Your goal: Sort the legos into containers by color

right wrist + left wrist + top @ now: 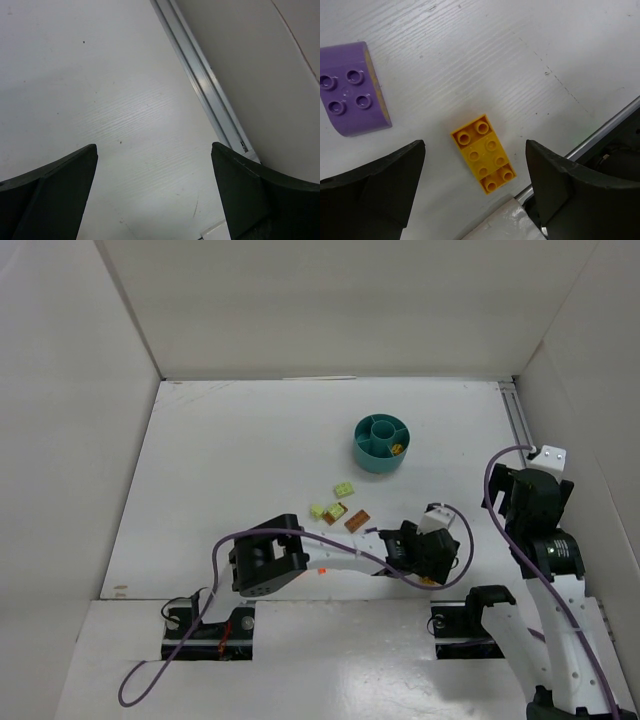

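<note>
Matte black jaws of the left gripper (475, 150), spread, flank without touching a glossy eight-studded yellow-gold brick (483, 153) flat on the grained white table (495, 60). A round-edged purple brick (352, 90) lies near. The right gripper (154, 155) is likewise spread. The round teal tub (381, 443) stands well apart.

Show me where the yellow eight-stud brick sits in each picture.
Top external: not visible, probably hidden beneath the end of the left arm.
Left wrist: the yellow brick lies at lower centre, to the right of a purple brick.
Right wrist: not in it.
Shared landmark: the white table.
</note>
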You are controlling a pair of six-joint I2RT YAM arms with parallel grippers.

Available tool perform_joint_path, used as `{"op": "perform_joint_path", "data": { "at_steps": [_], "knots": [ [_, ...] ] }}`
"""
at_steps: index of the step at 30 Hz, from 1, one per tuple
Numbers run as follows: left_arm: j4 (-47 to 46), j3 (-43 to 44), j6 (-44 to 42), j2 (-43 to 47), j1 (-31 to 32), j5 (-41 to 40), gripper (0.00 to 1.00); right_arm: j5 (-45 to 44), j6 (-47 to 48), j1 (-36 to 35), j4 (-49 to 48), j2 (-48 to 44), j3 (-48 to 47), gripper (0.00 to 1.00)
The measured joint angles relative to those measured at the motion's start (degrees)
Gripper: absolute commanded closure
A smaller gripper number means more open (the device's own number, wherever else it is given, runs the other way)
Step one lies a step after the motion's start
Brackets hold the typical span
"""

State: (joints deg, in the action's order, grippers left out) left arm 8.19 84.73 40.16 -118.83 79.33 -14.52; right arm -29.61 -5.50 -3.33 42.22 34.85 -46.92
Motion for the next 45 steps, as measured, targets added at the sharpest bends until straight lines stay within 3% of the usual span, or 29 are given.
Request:
{"op": "perform_joint_path", "data": {
  "at_steps": [8, 12, 13, 18, 24, 29, 34, 40, 45],
  "knots": [
    [1.5, 3.1, 0.9, -2.9, 0.5, -1.8, 0.32, -1.2, -0.6, 0.0, 0.7, -0.4, -0.2, 0.00],
    [1.6, 4.0, 0.8, -4.1, 0.5, -2.2, 0.47, -1.6, -0.9, 0.0, 0.9, -0.9, -0.2, 0.00],
    [1.8, 4.2, 0.7, -4.2, 0.5, -2.2, 0.56, -1.7, -1.0, 0.0, 0.9, -0.9, -0.2, 0.00],
    [1.7, 5.8, 0.2, -5.5, 0.5, -2.5, 0.81, -2.0, -1.0, 0.0, 0.9, -0.9, -0.2, 0.00],
    [2.0, 5.8, -0.2, -5.4, 0.5, -4.9, 0.93, -2.0, -1.0, 0.0, 0.9, -0.9, -0.2, 0.00],
    [2.6, 2.8, -1.2, -1.9, 0.1, -10.0, 0.97, -0.8, -0.8, 0.0, 0.8, -1.0, -0.2, 0.00],
    [-0.3, -5.9, -3.7, 9.8, -3.0, -13.9, 0.97, 2.1, 1.0, 0.0, 0.0, -2.1, -0.2, 0.00],
    [-12.9, -10.6, -10.7, 21.9, -11.7, -20.0, 0.98, 5.6, 3.5, 0.0, -3.7, -6.1, 0.6, 0.00],
    [-27.0, -10.5, -16.8, 22.7, -17.8, -23.3, 0.99, 8.7, 5.3, 0.0, -8.9, -9.8, 3.8, 0.00]
  ]
}}
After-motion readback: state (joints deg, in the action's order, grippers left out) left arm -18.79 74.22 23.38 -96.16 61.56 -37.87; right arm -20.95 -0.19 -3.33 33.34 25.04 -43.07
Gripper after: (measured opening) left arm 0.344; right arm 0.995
